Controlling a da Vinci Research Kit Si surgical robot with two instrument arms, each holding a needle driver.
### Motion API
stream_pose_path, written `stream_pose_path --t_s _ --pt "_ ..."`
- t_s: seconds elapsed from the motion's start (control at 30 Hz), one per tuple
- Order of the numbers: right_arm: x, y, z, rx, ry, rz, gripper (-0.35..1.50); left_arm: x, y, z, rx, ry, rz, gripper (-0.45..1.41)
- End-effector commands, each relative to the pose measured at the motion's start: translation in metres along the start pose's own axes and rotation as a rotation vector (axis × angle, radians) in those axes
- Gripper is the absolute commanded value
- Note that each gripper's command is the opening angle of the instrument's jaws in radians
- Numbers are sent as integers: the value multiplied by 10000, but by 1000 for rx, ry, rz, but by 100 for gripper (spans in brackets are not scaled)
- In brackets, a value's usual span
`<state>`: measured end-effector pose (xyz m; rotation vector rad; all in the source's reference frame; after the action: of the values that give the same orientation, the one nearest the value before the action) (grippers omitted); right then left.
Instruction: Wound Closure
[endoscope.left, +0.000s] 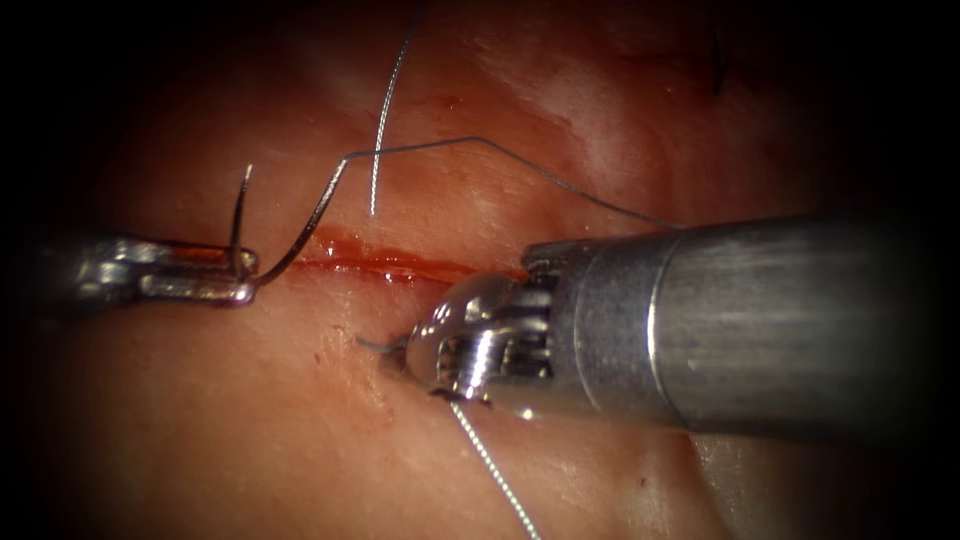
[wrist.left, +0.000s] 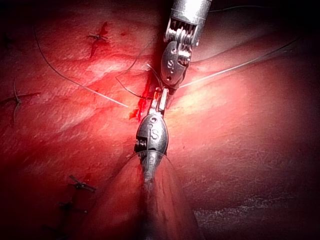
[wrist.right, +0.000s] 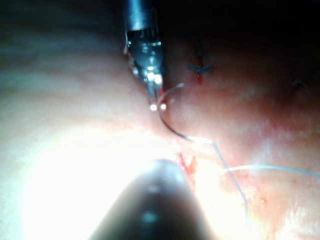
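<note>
Gripping the needle: the left tool (endoscope.left: 240, 280) comes in from the left of the endoscope view, its jaws closed on the needle (endoscope.left: 300, 238) near the middle of the curve.
Needle: held clear of the tissue (endoscope.left: 250, 440), over the left end of the cut (endoscope.left: 390, 265); one arm of the curve rises to a sharp tip (endoscope.left: 247, 172) above the jaws, the other sweeps up and right to where the thread joins.
Thread: the thread (endoscope.left: 520, 160) runs from the needle's tail rightward over the tissue and passes behind the right tool's shaft; a second pale strand (endoscope.left: 385, 120) hangs down from above and ends just above the cut; a further strand (endoscope.left: 495, 475) leaves from under the right tool's wrist toward the lower edge.
Right tool: the right tool (endoscope.left: 400, 350) lies just below the cut, its tip down against the tissue; whether its jaws are apart or closed cannot be told, nor whether they hold anything.
Cut: a short horizontal slit with red fluid (endoscope.left: 350, 245) along it.
Left wrist view: both tools meet tip to tip by the cut; finished stitches (wrist.left: 80, 186) mark the tissue nearby.
</note>
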<state>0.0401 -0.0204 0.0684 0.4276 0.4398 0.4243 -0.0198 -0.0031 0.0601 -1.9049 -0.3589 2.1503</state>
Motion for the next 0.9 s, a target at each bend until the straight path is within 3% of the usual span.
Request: stream_pose_path --t_s 0.03,0.5,0.9 --pt "2 -5 2 5 3 2 -35 -6 0 5 1 1 0 -45" --pt "-16 -57 -7 39 3 -57 -35 -5 0 5 3 0 -1 -45" --pt "-48 -90 -14 128 -23 -115 -35 -5 0 5 3 0 -1 -45"
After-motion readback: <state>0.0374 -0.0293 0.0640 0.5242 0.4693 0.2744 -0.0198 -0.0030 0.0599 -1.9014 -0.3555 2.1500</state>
